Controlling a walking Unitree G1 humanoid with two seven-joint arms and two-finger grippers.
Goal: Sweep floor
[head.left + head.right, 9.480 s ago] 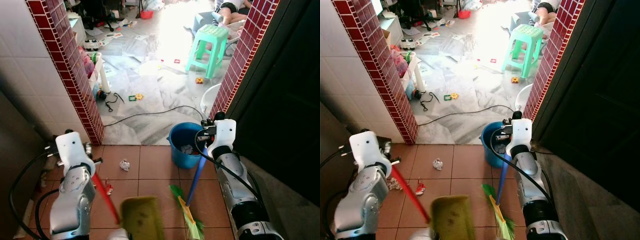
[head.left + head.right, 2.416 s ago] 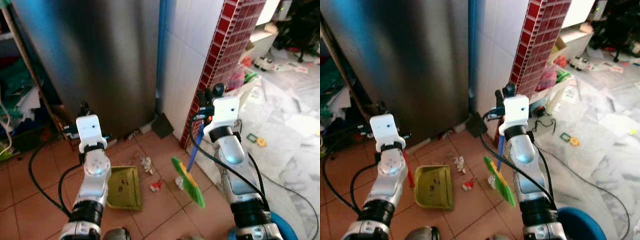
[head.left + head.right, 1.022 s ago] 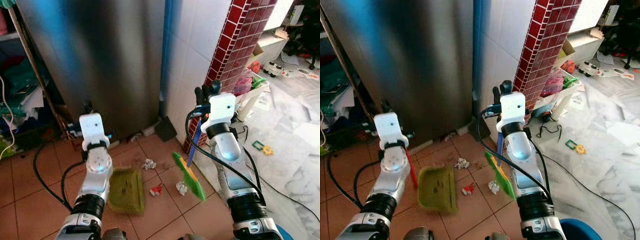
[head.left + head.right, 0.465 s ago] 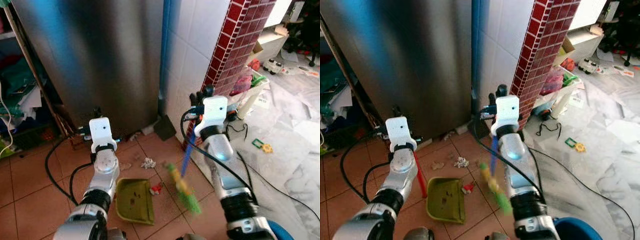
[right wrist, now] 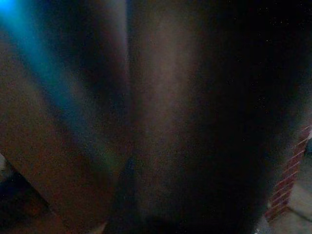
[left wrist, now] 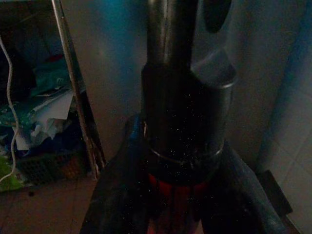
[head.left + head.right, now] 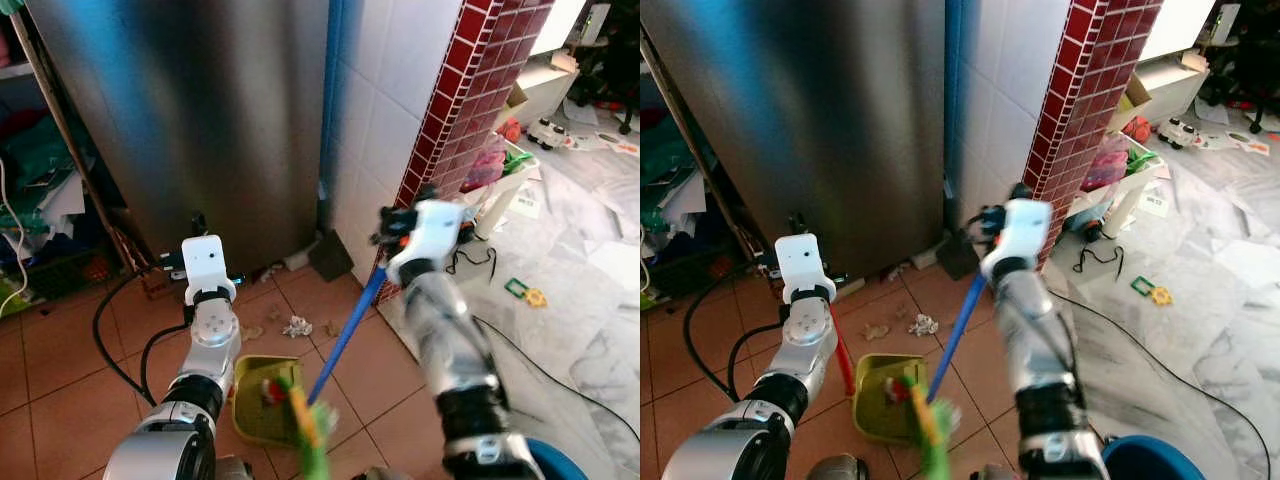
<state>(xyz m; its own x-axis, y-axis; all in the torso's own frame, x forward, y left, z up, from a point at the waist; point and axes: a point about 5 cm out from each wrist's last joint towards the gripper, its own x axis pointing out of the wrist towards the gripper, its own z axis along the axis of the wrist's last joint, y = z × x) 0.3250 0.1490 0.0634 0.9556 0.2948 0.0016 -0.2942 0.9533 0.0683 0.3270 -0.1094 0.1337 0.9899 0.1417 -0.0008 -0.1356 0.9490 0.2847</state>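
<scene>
Terracotta tile floor point(image 7: 60, 380) by a steel fridge point(image 7: 200, 110). Blue-handled broom point(image 7: 345, 335) is slanting from right pincer point(image 7: 395, 225), clamped on it, down to its green bristles at 1 yellow-green dustpan point(image 7: 255, 395) holding red scrap; left pincer point(image 6: 180, 204) is gripping its red handle. 3 scraps lying beyond.

no legible text, label, brand, number or sign on any surface. papers and boxes on the marble floor point(image 7: 590, 300) beyond the red brick pillar point(image 7: 470, 110) are too small and blurred to read. steel refrigerator point(image 7: 190, 120) front bears no marking.
</scene>
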